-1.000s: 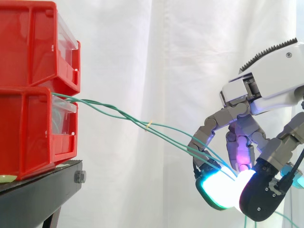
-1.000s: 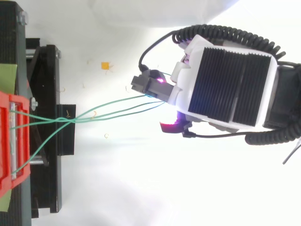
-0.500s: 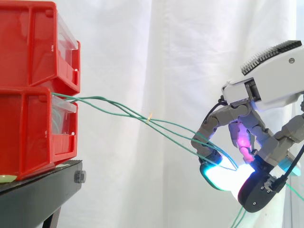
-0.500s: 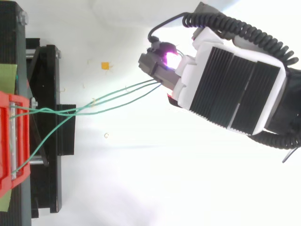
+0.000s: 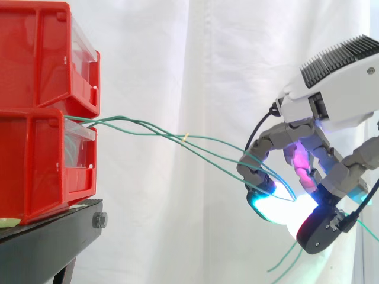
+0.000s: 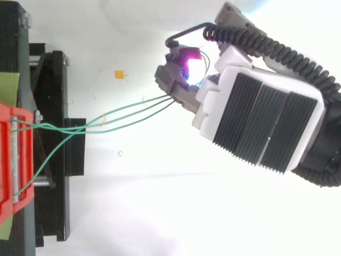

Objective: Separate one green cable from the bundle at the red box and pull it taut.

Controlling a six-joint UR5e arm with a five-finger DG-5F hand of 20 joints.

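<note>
Several green cables (image 5: 177, 142) run from the lower red box (image 5: 41, 163) down to the right, crossing near a small yellow tag (image 5: 186, 138). They end in my hand (image 5: 296, 177), whose fingers are curled round them, glowing pads pinched together. Loose cable ends (image 5: 284, 260) hang below the hand. From above, the green cables (image 6: 122, 114) fan out of the red box (image 6: 13, 160) and converge under the hand (image 6: 256, 128).
A second red box (image 5: 44, 56) is stacked on the lower one, both on a black stand (image 5: 53, 236). A white curtain (image 5: 207, 71) hangs behind. A small orange scrap (image 6: 119, 74) lies on the white floor.
The hand has stayed about in place, turning in the top view. The cables follow it and look more bowed; their loose ends now dangle below.
</note>
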